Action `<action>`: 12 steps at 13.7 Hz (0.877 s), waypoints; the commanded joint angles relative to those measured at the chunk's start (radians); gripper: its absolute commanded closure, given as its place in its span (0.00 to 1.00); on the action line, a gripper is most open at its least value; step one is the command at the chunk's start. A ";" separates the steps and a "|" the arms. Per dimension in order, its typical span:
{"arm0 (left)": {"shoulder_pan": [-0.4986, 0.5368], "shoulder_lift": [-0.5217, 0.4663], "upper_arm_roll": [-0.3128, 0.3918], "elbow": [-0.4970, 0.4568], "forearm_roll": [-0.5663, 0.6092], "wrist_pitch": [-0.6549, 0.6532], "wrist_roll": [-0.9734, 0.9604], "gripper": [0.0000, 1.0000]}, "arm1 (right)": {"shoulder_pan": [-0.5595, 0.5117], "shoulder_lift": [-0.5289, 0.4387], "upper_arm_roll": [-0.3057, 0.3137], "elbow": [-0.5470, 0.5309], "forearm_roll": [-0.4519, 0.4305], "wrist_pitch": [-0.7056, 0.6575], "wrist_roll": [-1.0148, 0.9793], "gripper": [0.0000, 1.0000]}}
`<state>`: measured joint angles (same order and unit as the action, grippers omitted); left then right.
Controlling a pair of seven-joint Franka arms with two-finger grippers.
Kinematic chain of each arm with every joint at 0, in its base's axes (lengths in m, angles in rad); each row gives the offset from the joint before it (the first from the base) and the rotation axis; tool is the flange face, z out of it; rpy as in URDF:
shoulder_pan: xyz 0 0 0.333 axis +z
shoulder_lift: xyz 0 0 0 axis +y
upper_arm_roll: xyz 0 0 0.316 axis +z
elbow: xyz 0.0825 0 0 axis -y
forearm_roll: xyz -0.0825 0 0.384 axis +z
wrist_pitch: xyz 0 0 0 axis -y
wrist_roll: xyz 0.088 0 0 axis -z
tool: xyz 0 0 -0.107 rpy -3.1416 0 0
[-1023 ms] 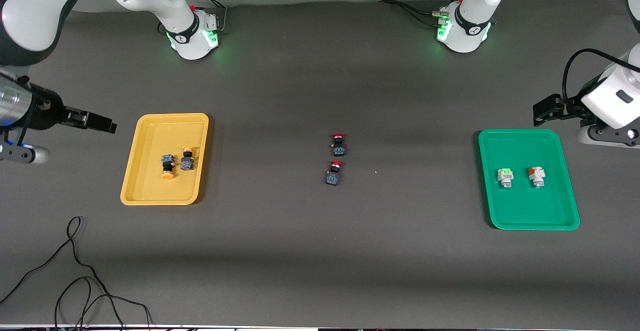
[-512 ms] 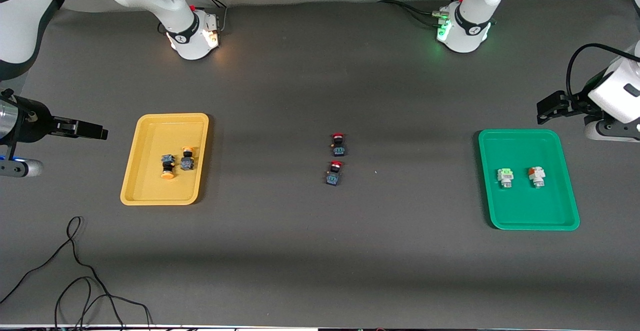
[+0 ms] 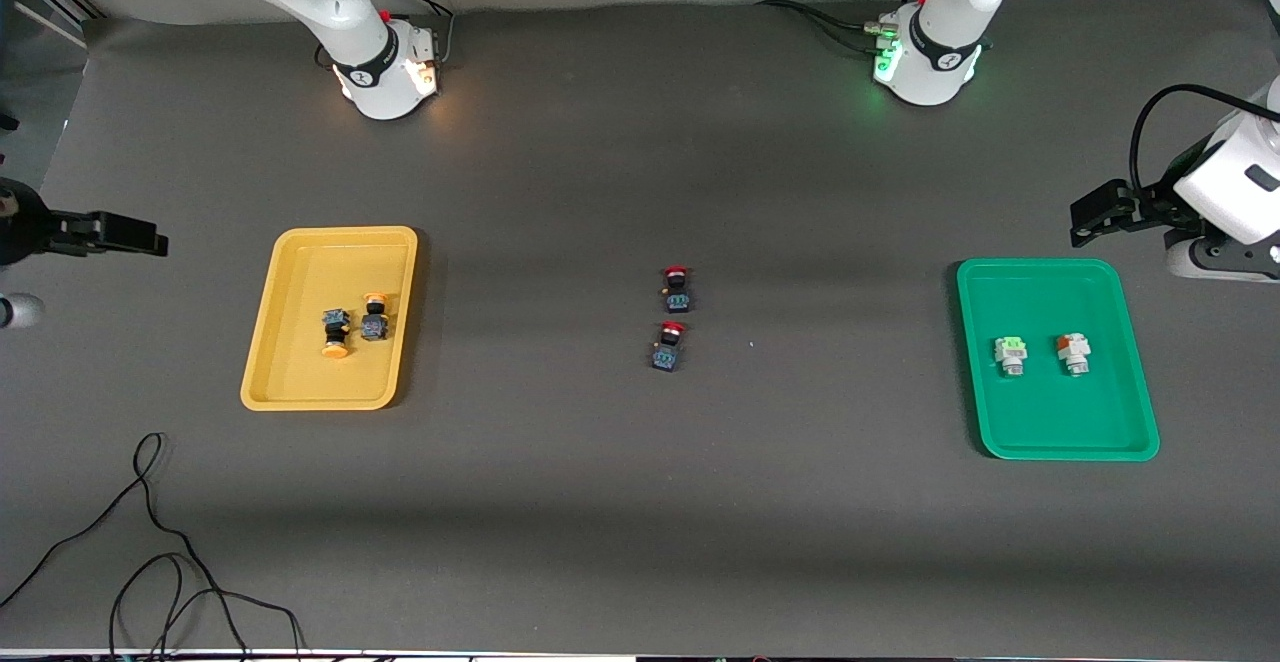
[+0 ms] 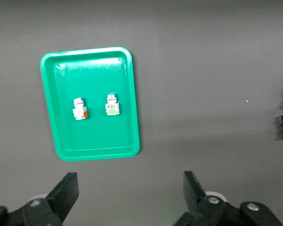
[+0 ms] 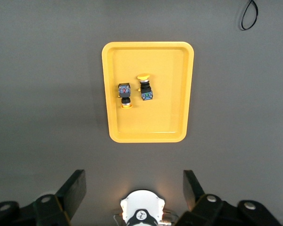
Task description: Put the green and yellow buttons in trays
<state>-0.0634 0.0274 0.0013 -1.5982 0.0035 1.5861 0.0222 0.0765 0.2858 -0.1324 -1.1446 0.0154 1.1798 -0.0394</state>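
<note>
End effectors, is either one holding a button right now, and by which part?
Nothing is held. The left end effector and right end effector are both open and empty.

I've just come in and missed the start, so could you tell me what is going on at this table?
Nothing is being handled. Two yellow-capped buttons lie in the yellow tray, two white-bodied buttons in the green tray. Two red-capped buttons sit on the mat between the trays. The right gripper and left gripper hang empty, fingers open, off the trays' outer ends.
</note>
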 commanded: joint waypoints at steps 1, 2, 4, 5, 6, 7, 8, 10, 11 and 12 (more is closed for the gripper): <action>-0.015 -0.032 0.011 -0.029 -0.016 0.014 -0.016 0.01 | -0.118 -0.215 0.174 -0.312 -0.055 0.168 0.024 0.08; -0.016 -0.030 0.011 -0.029 -0.016 0.012 -0.016 0.01 | -0.113 -0.279 0.174 -0.411 -0.055 0.235 0.024 0.08; -0.016 -0.030 0.011 -0.029 -0.016 0.011 -0.016 0.01 | -0.089 -0.365 0.169 -0.547 -0.055 0.329 0.024 0.08; -0.016 -0.030 0.013 -0.029 -0.016 0.009 -0.016 0.01 | -0.075 -0.382 0.151 -0.579 -0.055 0.361 0.023 0.08; -0.016 -0.032 0.011 -0.028 -0.016 0.008 -0.018 0.01 | -0.052 -0.390 0.133 -0.593 -0.055 0.383 0.023 0.08; -0.013 -0.030 0.011 -0.028 -0.014 0.008 -0.018 0.01 | -0.022 -0.386 0.102 -0.590 -0.055 0.395 0.024 0.08; -0.013 -0.030 0.011 -0.028 -0.014 0.005 -0.018 0.01 | 0.005 -0.376 0.070 -0.572 -0.054 0.402 0.024 0.08; -0.013 -0.030 0.011 -0.028 -0.013 0.003 -0.018 0.01 | 0.008 -0.372 0.062 -0.558 -0.055 0.390 0.024 0.07; -0.015 -0.030 0.009 -0.028 -0.013 0.005 -0.018 0.01 | 0.008 -0.373 0.063 -0.558 -0.055 0.385 0.024 0.07; -0.015 -0.030 0.009 -0.026 -0.011 0.005 -0.018 0.01 | 0.009 -0.372 0.063 -0.557 -0.055 0.383 0.024 0.07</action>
<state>-0.0639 0.0271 0.0015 -1.5995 -0.0029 1.5854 0.0209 0.0652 -0.0731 -0.0602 -1.6935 -0.0173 1.5570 -0.0347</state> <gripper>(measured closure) 0.009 0.066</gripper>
